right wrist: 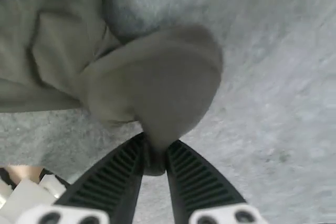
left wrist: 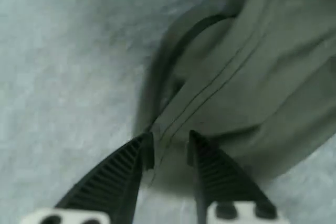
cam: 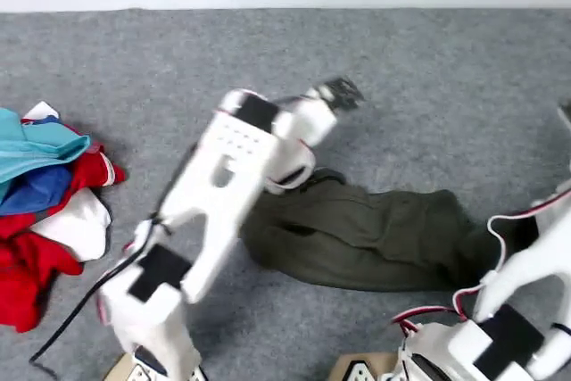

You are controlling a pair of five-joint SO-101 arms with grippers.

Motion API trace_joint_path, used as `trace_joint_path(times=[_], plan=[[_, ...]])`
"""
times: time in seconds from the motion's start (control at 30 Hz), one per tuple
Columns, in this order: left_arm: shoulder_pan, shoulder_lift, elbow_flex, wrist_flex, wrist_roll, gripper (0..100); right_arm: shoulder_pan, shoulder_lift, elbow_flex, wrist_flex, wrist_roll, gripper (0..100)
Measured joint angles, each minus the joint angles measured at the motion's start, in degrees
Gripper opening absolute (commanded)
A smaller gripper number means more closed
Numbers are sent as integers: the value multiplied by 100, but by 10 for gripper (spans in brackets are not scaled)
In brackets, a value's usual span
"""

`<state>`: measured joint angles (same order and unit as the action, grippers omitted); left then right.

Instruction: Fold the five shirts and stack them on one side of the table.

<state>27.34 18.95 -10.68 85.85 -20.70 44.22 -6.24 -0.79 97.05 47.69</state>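
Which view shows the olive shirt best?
The high view: most of the olive shirt shows, lying crumpled on the grey table. The left wrist view shows a seamed edge between the fingers of the left gripper; the right wrist view, a bunched fold pinched by the right gripper.

The counter point(cam: 428, 69) is flecked mid-grey. On it, the olive shirt point(cam: 375, 238) is plain dark green, without print. In the pile are 1 turquoise shirt point(cam: 36, 149), 1 blue shirt point(cam: 36, 189), 1 white shirt point(cam: 76, 225) and a red shirt point(cam: 27, 265) with white-striped trim. The left arm point(cam: 223, 176) and right arm point(cam: 535, 283) are white with black panels. The left hand point(left wrist: 169, 148) and right hand point(right wrist: 155, 153) have black ribbed fingers.
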Motion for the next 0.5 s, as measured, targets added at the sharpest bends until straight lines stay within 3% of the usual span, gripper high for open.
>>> trace_joint_path(times=[0.2,0.4,0.5], plan=[[607,1222,-1257,-70,167,167,255,0,782,-316,0,10],[721,2602,-2796,176,299,165,255,9,967,-352,0,10],[721,3270,-3508,659,299,57,255,9,967,-352,0,10]])
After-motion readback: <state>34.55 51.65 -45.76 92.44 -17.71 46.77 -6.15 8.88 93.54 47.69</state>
